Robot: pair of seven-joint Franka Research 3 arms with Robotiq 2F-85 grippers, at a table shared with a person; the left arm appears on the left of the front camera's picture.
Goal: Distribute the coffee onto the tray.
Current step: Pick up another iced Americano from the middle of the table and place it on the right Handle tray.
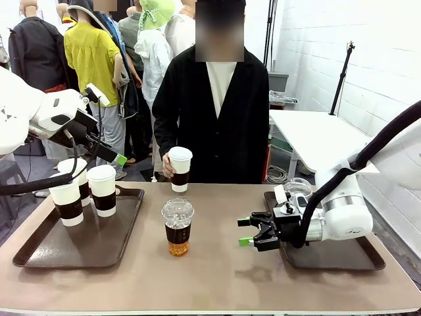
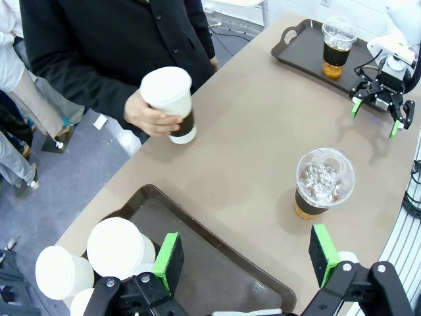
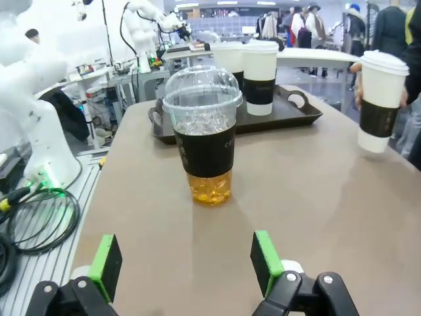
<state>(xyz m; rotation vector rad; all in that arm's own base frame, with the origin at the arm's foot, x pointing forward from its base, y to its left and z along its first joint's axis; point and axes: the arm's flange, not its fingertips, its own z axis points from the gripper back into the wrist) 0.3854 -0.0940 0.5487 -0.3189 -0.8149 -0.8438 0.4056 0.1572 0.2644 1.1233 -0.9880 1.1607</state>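
Three white paper cups (image 1: 102, 191) with dark bands stand on the left tray (image 1: 39, 253). A person's hand holds a fourth white cup (image 1: 179, 169) upright on the table's far edge. One clear dome-lidded cup (image 1: 177, 227) of amber drink stands mid-table, and another (image 1: 297, 189) stands on the right tray (image 1: 342, 260), partly hidden behind the right arm. My right gripper (image 1: 247, 232) is open, level with the middle clear cup (image 3: 205, 135) and a short way to its right. My left gripper (image 1: 113, 155) hangs open above the left tray's cups (image 2: 117, 247).
The brown table top (image 1: 217, 276) lies bare along its front. The person in a black cardigan (image 1: 217, 112) stands close at the far edge. Cables and a robot base (image 3: 39, 151) sit beyond the table's end in the right wrist view.
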